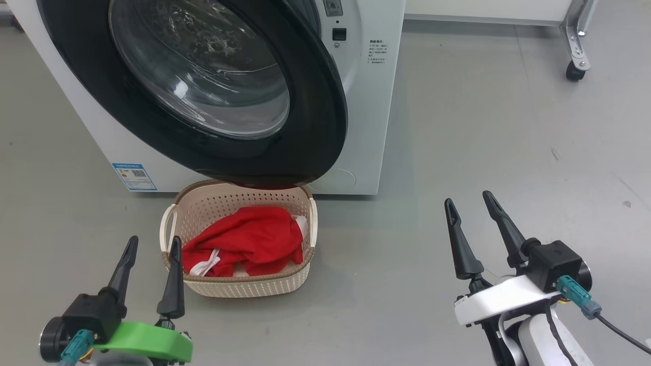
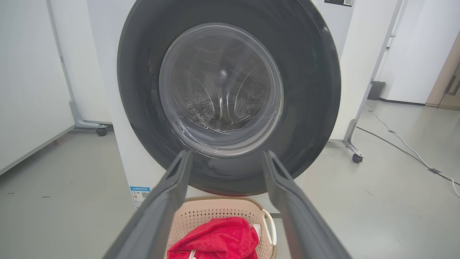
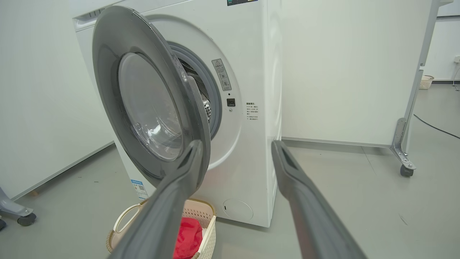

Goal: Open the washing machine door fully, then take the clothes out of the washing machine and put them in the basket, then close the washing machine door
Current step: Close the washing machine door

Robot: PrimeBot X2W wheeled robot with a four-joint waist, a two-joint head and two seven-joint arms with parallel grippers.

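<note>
The left gripper [image 1: 155,240] is being held low at the lower left of the head view. Its two dark fingers are being kept spread apart with nothing between them. One finger is being seen just beside the near handle of the basket [image 1: 244,285], though contact cannot be told. The right gripper [image 1: 468,198] is likewise being held spread and empty above the bare grey floor [image 1: 457,127], well apart from the basket.

The basket is being kept on the floor right in front of the washing machine [image 1: 363,112]. The clothes [image 1: 249,236] are being carried inside it as a red heap, with a white drawstring showing at one side.

The washing machine door [image 1: 318,127] is being held ajar. In the right wrist view it is being shown swung out from the white front, with the grey gasket [image 3: 206,72] being exposed behind it. Its black lower rim is being seen over the basket's far edge. A small blue label [image 1: 134,176] is being shown at the machine's lower corner, and a caster wheel [image 1: 574,71] of a metal frame is being seen at the far right.
</note>
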